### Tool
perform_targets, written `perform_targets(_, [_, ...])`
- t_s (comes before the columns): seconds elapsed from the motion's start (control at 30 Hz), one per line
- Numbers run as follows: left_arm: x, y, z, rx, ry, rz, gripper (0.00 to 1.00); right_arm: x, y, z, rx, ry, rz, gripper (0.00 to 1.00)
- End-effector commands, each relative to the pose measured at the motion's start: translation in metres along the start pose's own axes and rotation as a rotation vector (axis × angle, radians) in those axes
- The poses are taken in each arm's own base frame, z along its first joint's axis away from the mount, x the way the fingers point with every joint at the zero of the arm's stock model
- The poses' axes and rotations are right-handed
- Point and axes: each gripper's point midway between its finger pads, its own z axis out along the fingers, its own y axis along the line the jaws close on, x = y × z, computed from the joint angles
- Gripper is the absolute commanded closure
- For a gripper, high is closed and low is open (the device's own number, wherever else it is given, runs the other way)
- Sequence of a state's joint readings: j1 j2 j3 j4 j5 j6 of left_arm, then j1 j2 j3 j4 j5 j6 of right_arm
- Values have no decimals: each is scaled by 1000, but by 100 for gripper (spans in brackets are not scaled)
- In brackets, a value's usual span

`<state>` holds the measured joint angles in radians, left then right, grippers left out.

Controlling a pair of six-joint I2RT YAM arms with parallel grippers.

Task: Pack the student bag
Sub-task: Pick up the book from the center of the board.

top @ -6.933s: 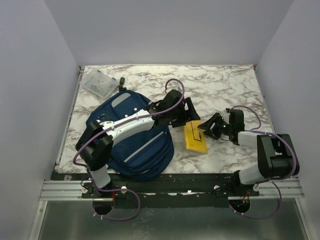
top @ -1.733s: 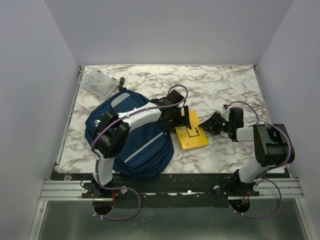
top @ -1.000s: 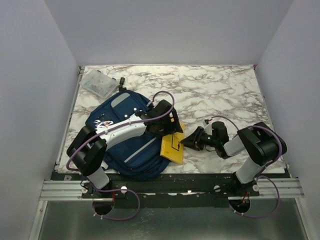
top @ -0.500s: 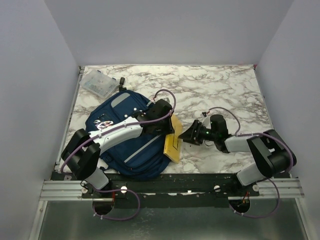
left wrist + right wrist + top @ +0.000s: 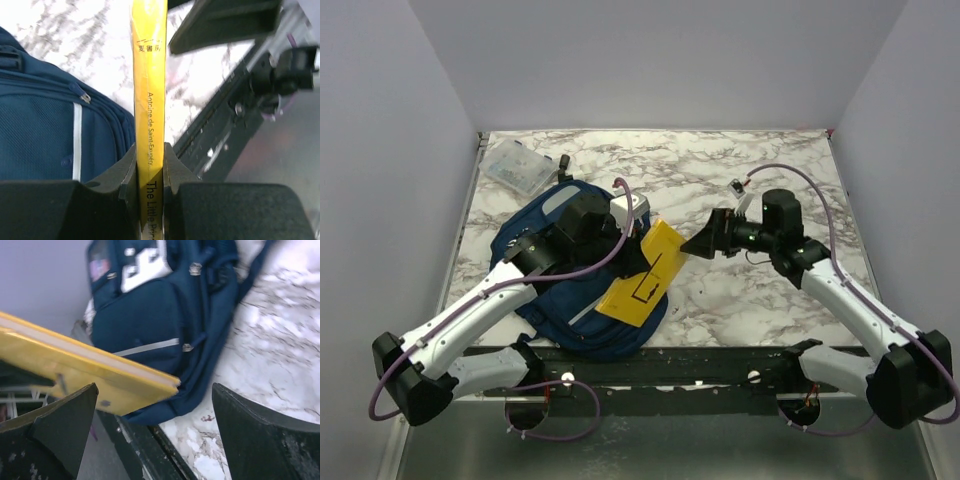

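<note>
The marble table (image 5: 770, 170) carried the student bag (image 5: 570, 305), which lay flat on the left near part, its front upward and its near end reaching the table's near edge. A thin yellow book (image 5: 645, 275) hung tilted over the bag's right side, its far corner up and its near end low over the navy fabric; whether it touched the bag could not be told. The left gripper (image 5: 150, 160) was pinched on the book's spine, one finger flat on each cover, with the title and author's name running along the spine between them. The right gripper (image 5: 703, 243) stood with its fingers spread wide, just beside the book's raised far corner and apart from it, holding nothing. A small clear plastic box (image 5: 517, 165) sat at the far left corner, beyond the bag.
</note>
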<state>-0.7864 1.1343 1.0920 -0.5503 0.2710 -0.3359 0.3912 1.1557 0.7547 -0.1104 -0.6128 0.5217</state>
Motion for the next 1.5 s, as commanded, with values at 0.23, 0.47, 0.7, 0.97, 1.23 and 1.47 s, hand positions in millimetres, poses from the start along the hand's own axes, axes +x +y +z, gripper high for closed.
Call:
perform_targets(0.23, [45, -58, -63, 385, 83, 228, 100, 26, 118, -66, -492, 165, -198, 0])
perform_targets(0.47, [43, -87, -81, 558, 72, 255, 100, 62, 162, -40, -597, 392, -288, 2])
perform_targets(0.7, [49, -85, -88, 545, 59, 236, 100, 82, 171, -38, -706, 435, -235, 56])
perform_targets(0.97, [24, -59, -77, 332, -8, 102, 77, 77, 175, -31, -724, 342, -150, 99])
perform_targets(1.23, [6, 63, -86, -367, -208, -280, 5, 44, 98, 2, -92, 68, 262, 100])
perform_targets(1.47, [46, 45, -43, -211, -36, -313, 21, -8, 21, -80, 371, -387, 118, 100])
